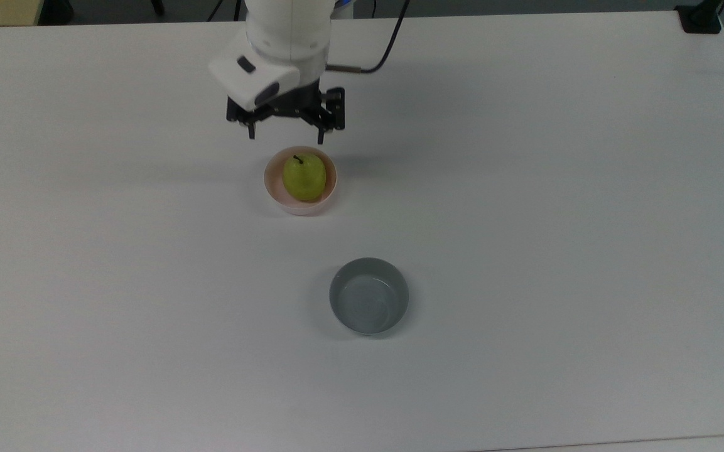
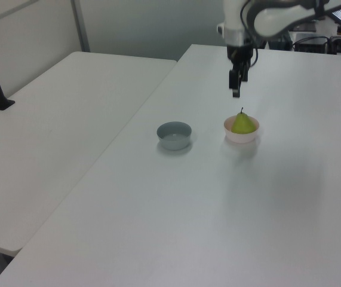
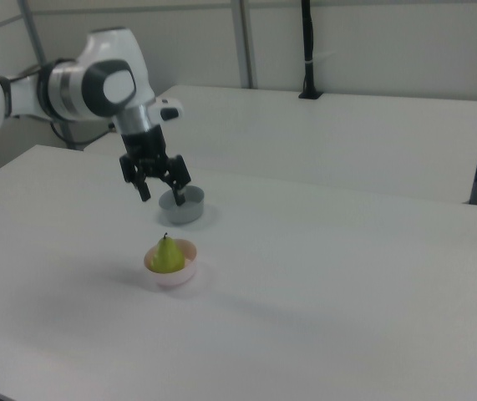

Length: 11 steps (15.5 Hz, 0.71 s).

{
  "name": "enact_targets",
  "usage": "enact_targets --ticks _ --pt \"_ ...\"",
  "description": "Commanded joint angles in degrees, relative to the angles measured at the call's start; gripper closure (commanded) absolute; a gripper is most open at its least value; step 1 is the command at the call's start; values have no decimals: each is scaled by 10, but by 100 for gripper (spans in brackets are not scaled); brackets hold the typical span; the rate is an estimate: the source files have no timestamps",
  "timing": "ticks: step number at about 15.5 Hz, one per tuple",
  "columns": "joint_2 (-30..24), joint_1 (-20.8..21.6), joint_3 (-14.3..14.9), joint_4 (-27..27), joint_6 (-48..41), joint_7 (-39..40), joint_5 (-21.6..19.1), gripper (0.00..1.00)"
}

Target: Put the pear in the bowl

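Observation:
The yellow-green pear stands upright inside the pale pink bowl, its dark stem pointing up. My gripper hangs above the bowl, clear of the pear, open with nothing between its fingers. In the top view the gripper sits just above the bowl's upper rim.
A grey bowl stands on the white table, below and to the right of the pink bowl in the top view. A second white table adjoins on the left view's left.

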State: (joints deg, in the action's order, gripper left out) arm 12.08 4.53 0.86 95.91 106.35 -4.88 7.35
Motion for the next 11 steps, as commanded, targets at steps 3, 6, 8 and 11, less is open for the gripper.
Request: enact_targets --ticks 3,6,8,11 --pt "-63 0 12 -22 -81 -6 -9 0" --pt "-93 -9 13 -25 -107 -5 -25 0" --pt "-96 -16 14 -51 -142 0 -37 0" --pt "-96 -19 14 -65 -159 2 -37 0"
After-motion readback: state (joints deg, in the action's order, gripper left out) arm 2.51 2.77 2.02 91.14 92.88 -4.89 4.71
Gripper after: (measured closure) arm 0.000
